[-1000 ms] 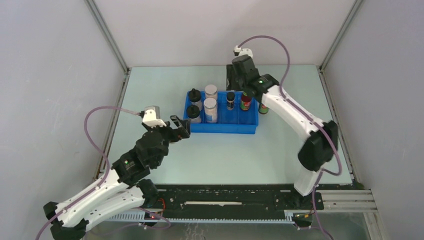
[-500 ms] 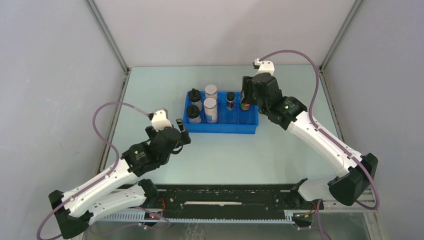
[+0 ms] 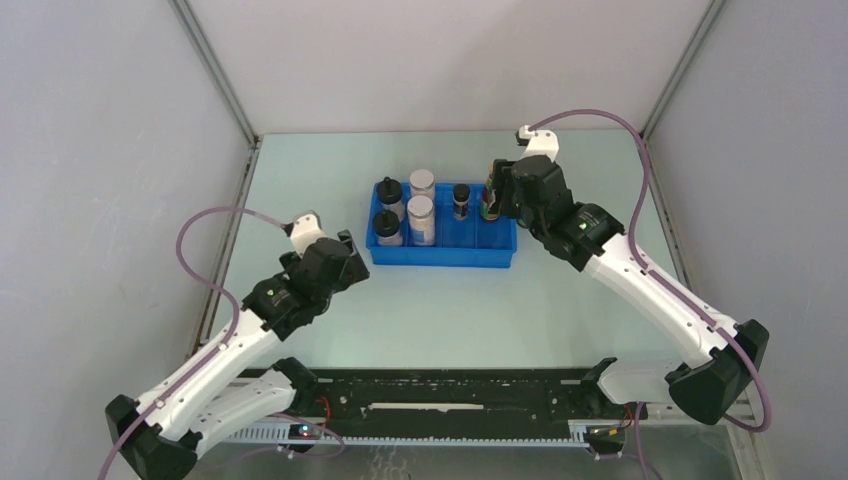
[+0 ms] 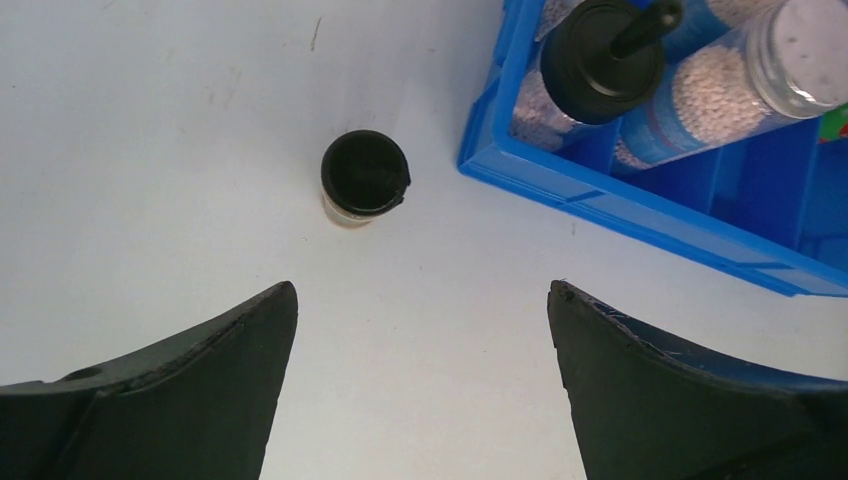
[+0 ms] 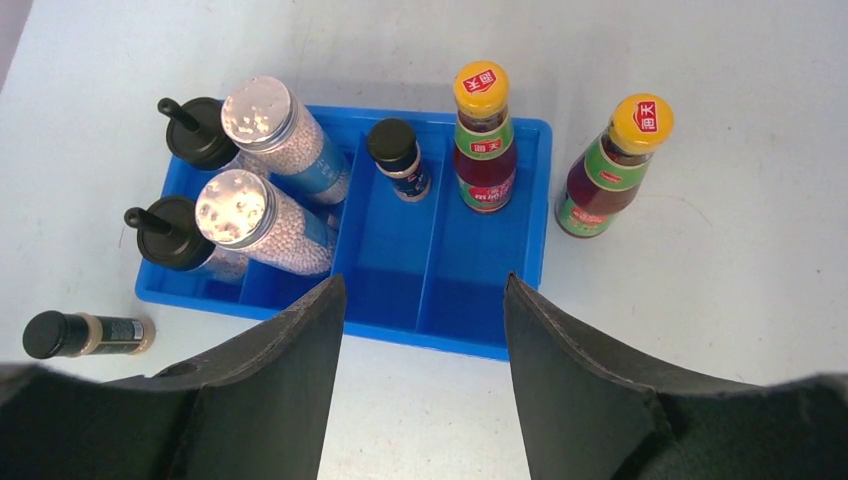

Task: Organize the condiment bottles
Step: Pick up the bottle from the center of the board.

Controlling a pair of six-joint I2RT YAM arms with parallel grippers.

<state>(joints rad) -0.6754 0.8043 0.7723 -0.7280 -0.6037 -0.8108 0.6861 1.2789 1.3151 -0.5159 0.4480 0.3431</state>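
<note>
Grey walls (image 3: 100, 150) close in a pale table (image 3: 440, 300) with a blue tray (image 5: 425, 335) toward its far middle. The tray's left part holds two black knob-capped bottles (image 5: 195, 130) (image 5: 165, 232) and, right of them, two clear white-lidded bottles (image 5: 280, 135) (image 5: 255, 220). Its middle compartment holds one short dark bottle (image 5: 398, 155), and its right compartment one orange-capped bottle (image 5: 483, 135). A second orange-capped bottle (image 5: 615, 165) stands on the table just right of the tray's far corner. A second short dark bottle (image 4: 365, 172) stands off its near-left corner. All are upright, caps up. The left gripper (image 4: 420, 290) hangs above that loose short bottle and the right gripper (image 5: 422, 283) over the tray, each with fingers spread and holding nothing.
</note>
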